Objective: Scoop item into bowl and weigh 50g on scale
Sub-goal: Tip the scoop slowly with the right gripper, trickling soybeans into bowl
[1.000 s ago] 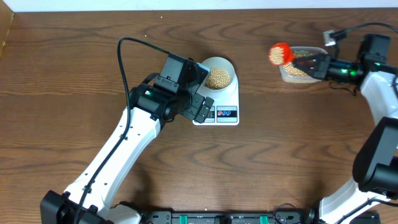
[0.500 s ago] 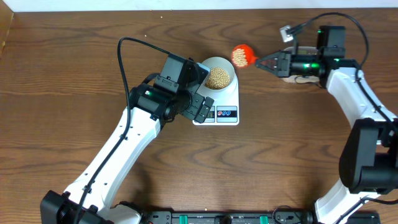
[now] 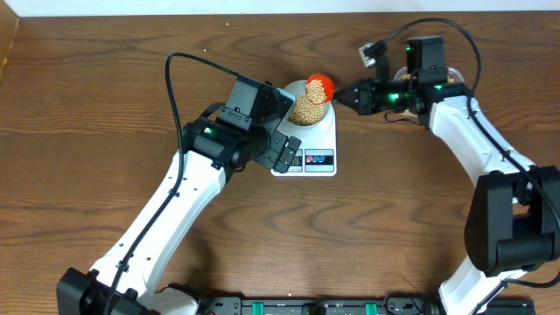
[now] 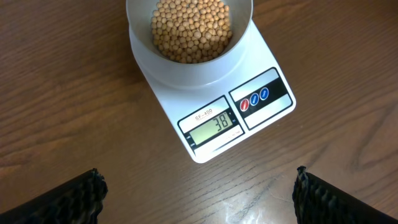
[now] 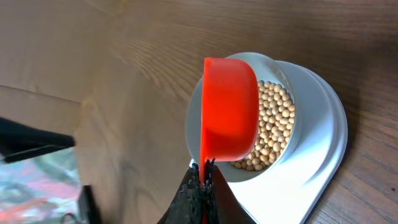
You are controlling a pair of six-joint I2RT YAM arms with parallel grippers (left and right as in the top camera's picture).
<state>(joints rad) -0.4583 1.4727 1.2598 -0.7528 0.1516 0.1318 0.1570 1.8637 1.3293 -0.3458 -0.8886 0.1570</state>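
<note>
The pale bowl (image 4: 186, 73) stands on the white scale (image 4: 273, 115), and its display (image 4: 214, 122) reads 38. Tan beans (image 4: 191, 28) fill the bowl's middle. My left gripper (image 4: 199, 205) hovers open over bare wood just in front of the scale, holding nothing; overhead this left gripper (image 3: 287, 155) sits at the scale's left front corner. My right gripper (image 5: 204, 180) is shut on the thin handle of a red scoop (image 5: 230, 115). The scoop (image 3: 319, 86) hangs over the bowl's (image 3: 308, 107) far rim, above the beans (image 5: 273, 130). Its underside hides its contents.
The left arm (image 3: 175, 206) slants across the table from the front left to the scale (image 3: 317, 159). The right arm (image 3: 464, 131) reaches in from the right edge. A black cable (image 3: 188, 61) loops above the left wrist. Bare wood lies around the scale.
My right gripper has carried the red scoop leftward from the back right of the table to above the bowl. The left arm and the scale have stayed still.
</note>
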